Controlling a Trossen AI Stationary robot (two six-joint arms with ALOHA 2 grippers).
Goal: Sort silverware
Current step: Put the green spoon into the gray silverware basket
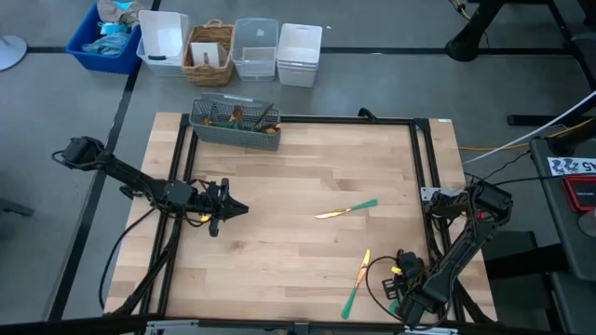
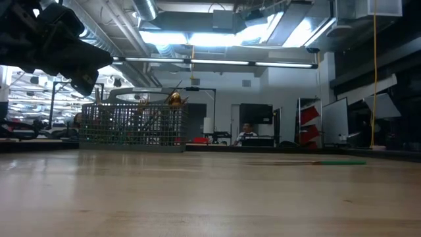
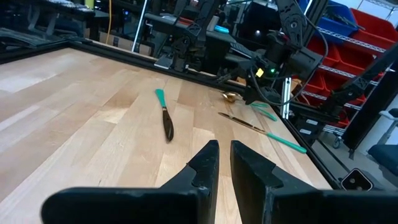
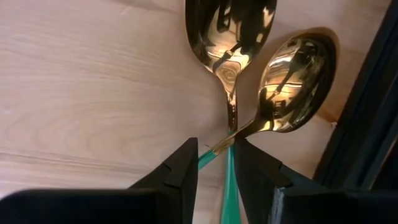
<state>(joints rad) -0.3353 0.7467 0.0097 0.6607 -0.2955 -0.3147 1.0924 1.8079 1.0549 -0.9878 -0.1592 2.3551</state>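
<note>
A: At the table's near right corner, two crossed spoons (image 4: pixel 249 68) are straddled by the right gripper (image 4: pixel 216 163), jaws parted.

B: Both handles could be pinched together. Left gripper (image 3: pixel 224 163), nearly closed, is held empty.

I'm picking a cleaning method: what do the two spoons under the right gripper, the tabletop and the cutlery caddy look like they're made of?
The two spoons: bowls look like polished gold-toned metal, mirroring the room; the slim teal handles look coated or plastic, which I can't tell. Tabletop: pale wood in joined strips with visible grain, matte finish. Cutlery caddy: grey moulded lattice, probably plastic.
</note>
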